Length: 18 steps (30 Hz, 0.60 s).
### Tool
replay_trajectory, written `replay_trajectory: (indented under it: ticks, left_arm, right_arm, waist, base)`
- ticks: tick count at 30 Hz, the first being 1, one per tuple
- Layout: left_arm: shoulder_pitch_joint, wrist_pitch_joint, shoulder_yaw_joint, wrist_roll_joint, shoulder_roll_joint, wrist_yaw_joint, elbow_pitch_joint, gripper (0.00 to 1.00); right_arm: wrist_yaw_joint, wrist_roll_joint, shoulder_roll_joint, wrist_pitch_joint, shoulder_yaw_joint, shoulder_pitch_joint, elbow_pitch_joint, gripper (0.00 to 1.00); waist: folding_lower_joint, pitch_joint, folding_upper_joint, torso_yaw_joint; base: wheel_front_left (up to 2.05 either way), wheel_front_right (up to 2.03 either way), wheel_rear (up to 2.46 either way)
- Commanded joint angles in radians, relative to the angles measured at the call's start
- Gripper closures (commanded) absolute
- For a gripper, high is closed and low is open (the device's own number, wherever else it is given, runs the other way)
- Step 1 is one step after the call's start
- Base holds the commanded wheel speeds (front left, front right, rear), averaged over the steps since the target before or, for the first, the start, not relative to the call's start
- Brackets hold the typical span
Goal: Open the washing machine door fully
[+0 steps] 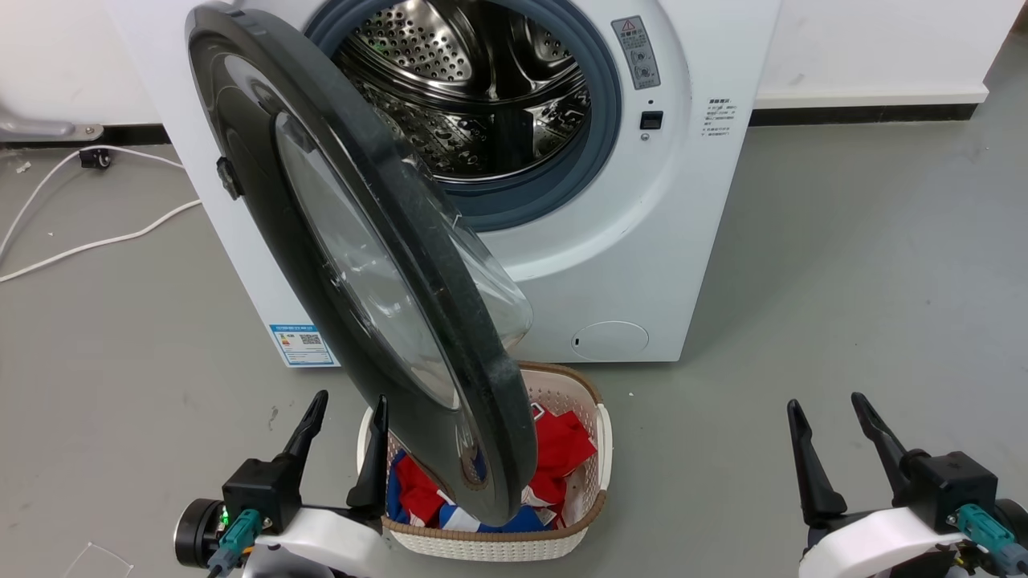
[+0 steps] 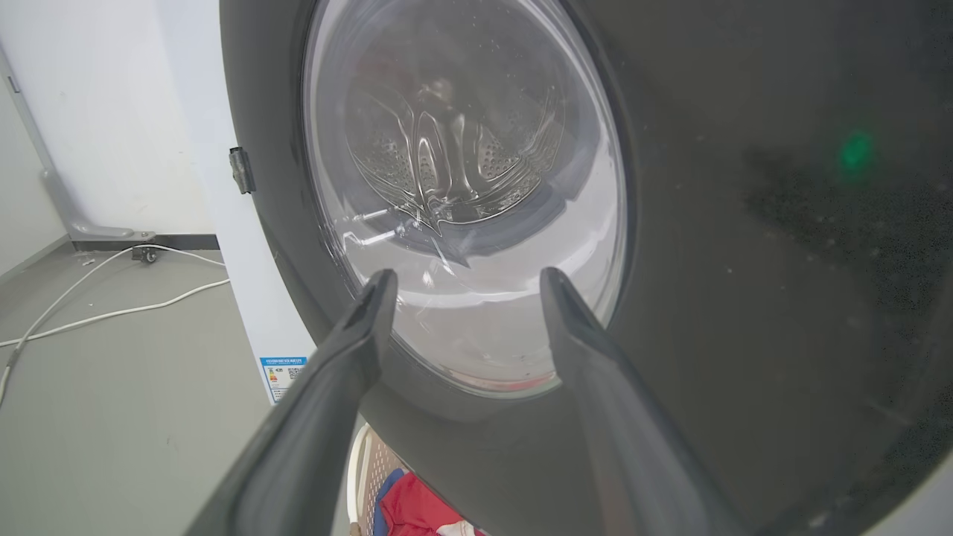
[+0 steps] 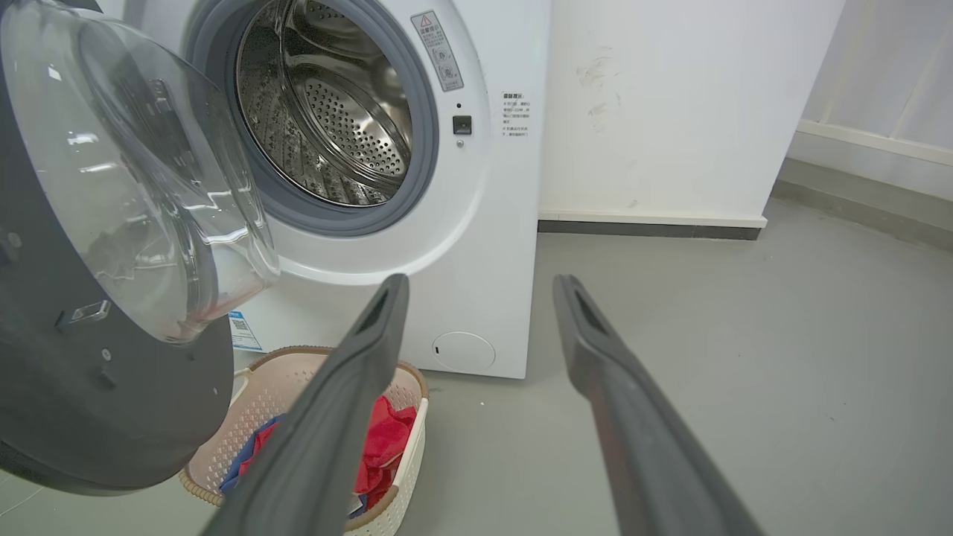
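Glossy black door [image 1: 353, 257] — bulging clear glass — ajar; left claw [image 1: 351, 397] and right claw [image 1: 826, 400] splayed wide.

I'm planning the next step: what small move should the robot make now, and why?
Probably swing the right gripper toward the glass-bowl side of the washing machine door to push it leftward: it juts out half open, and the open left gripper faces its outer face.

Grey floor [image 1: 843, 281] carries the washing machine [image 1: 642, 265], a laundry basket [image 1: 514, 547] and seemingly a white cable [image 1: 96, 242]
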Motion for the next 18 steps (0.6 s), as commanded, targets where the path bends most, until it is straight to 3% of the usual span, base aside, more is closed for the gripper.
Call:
replay_trajectory:
  ticks: [1,14,15,16,17,18]
  left_arm:
    - [0.012,-0.002,0.001,0.0,0.003,0.001,0.003,0.0]
    - [0.011,-0.002,0.005,-0.009,0.003,-0.003,0.011,0.0]
    - [0.009,-0.002,0.005,-0.011,0.003,-0.003,0.012,0.05]
    - [0.006,-0.002,0.003,-0.015,0.004,-0.005,0.015,0.75]
    - [0.006,-0.002,0.003,-0.015,0.004,-0.005,0.015,0.75]
    - [0.005,-0.002,0.003,-0.016,0.005,-0.005,0.016,0.98]
  right_arm:
    - [0.0,-0.002,0.006,-0.01,0.004,0.001,0.008,0.0]
    - [0.0,0.008,0.009,-0.014,0.015,-0.022,0.021,0.0]
    - [0.0,0.011,0.009,-0.015,0.015,-0.023,0.021,0.0]
    - [0.0,0.017,0.009,-0.017,0.017,-0.025,0.024,0.0]
    - [0.0,0.017,0.009,-0.017,0.017,-0.025,0.024,0.0]
    - [0.0,0.018,0.009,-0.019,0.017,-0.026,0.025,0.0]
  waist:
    - [0.0,-0.001,-0.0001,0.002]
    - [0.0,-0.002,-0.0001,-0.001]
    - [0.0,-0.001,-0.0001,-0.001]
    - [0.0,0.0,-0.0001,-0.001]
    - [0.0,0.0,-0.0001,-0.001]
    - [0.0,0.001,-0.0001,-0.001]
  base:
    - [0.0,0.0,0.0]
    - [0.0,0.0,0.0]
    - [0.0,0.0,0.0]
    - [0.0,0.0,0.0]
    - [0.0,0.0,0.0]
    - [0.0,0.0,0.0]
